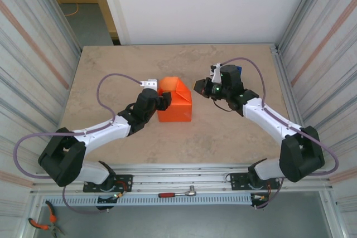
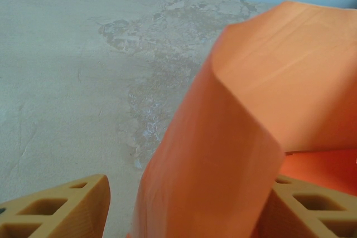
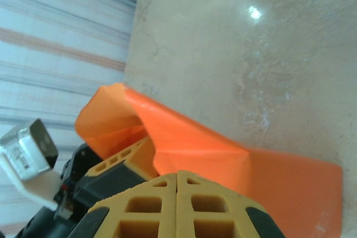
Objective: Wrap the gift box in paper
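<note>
paper (image 1: 175, 104) tented, left hand (image 1: 163, 100) straddling its flap

The plain bright orange thin sheet of paper (image 1: 177, 106) lies near the middle of the marbled beige bench (image 1: 111, 59), folded into a squarish creased bundle, its far-left part lifted into a peaked, curling flap above the flatter near part.

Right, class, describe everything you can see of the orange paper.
The paper is a plain bright orange sheet, thin and smooth, folded into a boxy bundle in the middle of the table. Sharp creases run across it, and one flap stands raised. The left gripper straddles that flap, jaws open.
</note>
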You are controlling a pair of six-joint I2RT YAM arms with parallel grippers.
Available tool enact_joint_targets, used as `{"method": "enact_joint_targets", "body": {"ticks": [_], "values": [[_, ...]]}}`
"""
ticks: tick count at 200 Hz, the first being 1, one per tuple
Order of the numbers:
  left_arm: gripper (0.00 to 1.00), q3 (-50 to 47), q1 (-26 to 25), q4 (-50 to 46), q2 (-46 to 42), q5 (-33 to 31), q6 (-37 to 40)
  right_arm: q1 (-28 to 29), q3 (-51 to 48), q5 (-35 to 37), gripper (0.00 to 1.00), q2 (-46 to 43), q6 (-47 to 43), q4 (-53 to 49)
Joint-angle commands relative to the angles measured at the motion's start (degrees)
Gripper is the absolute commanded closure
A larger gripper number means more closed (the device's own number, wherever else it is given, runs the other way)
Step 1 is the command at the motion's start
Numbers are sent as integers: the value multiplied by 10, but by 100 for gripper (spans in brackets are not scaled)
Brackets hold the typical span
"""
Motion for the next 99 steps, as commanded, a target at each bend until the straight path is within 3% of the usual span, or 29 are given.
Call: {"method": "enact_joint_targets", "body": {"ticks": [1, 99], "values": [[32, 3, -4, -37, 8, -9, 3, -3, 23, -9, 100, 30, 19, 20], [33, 3, -4, -37, 7, -8, 3, 57, 43, -5, 100, 107, 26, 55]]}}
